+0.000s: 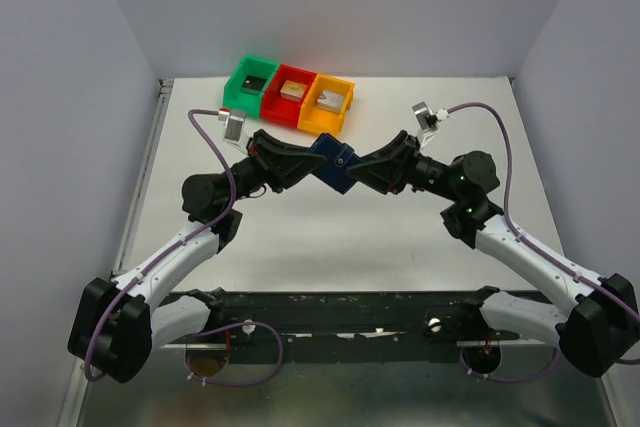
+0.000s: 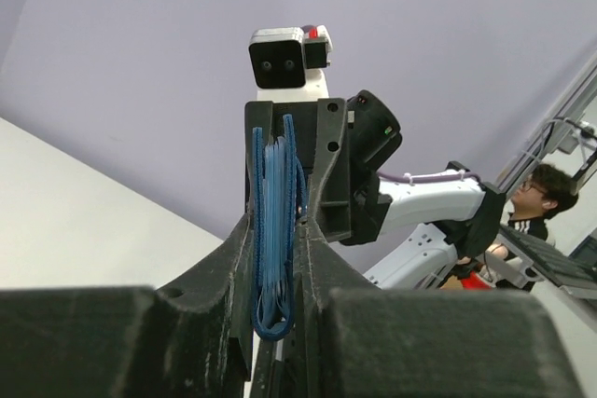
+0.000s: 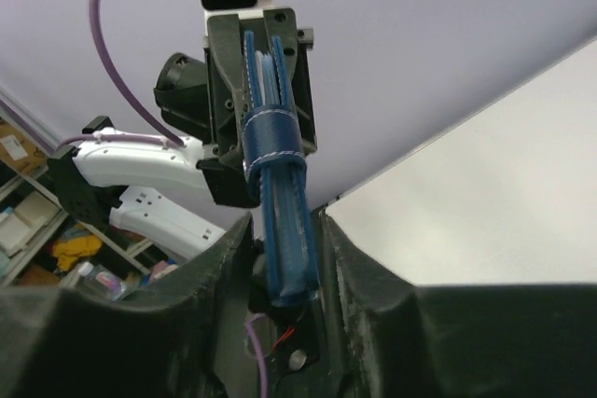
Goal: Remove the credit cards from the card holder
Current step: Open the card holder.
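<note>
**Two six-joint arms.** The left arm (image 1: 170,257) and the right arm (image 1: 530,252) are each built of white link shells joined by black joint housings. Bulky black base blocks (image 1: 105,332) are seen at the near edge. A purple cable (image 3: 94,8) is routed along each arm. A silver-grey wrist camera (image 1: 232,125) is mounted above matte black jaws. A green indicator light (image 2: 385,130) is lit on the right arm.

green bin (image 1: 232,95), red bin (image 1: 283,113), orange bin (image 1: 315,125) touching in a row, white table (image 1: 330,247)
</note>
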Motion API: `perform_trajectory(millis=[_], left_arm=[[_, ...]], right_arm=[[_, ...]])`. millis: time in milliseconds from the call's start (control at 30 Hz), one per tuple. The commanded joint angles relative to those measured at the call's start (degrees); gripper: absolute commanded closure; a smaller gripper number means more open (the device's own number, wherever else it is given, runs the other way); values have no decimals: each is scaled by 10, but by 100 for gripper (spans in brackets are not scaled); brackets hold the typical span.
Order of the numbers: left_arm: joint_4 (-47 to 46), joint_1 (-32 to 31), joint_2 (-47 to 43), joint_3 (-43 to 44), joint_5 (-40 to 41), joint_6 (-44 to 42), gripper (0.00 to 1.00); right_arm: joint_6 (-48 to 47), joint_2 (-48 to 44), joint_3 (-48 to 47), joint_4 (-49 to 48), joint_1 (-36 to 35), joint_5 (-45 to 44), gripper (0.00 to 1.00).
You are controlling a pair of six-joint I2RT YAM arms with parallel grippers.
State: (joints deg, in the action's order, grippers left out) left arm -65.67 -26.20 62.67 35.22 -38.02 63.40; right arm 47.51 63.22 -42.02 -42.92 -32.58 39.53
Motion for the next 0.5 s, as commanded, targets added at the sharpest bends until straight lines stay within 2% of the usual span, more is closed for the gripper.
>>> perform_trajectory(millis=[0,133,167,200,233,333,467], left_arm=[[28,7,-11,20,-28,-19,85],[104,17,-37,18,-36,-42,90],[141,18,-47,20,-35,-53,93],[190,20,-58,26,-30,-72,100],[260,20,-70,39,-22,-93,100],[478,17,-84,90,28,-157,100],[654,2,-62,164,97,-185,100]], right_arm=[[-51,-36,-12,112,-2,-23,50],[-135,-78,-53,300,-2,-79,34],[-159,-90,-72,350,-2,-102,25],[-183,-97,-89,412,-2,-125,23],[-205,-105,-109,466,-2,-152,19],[-271,-107,-181,605,-8,-233,20],[-338,-74,-273,730,-59,-386,23]])
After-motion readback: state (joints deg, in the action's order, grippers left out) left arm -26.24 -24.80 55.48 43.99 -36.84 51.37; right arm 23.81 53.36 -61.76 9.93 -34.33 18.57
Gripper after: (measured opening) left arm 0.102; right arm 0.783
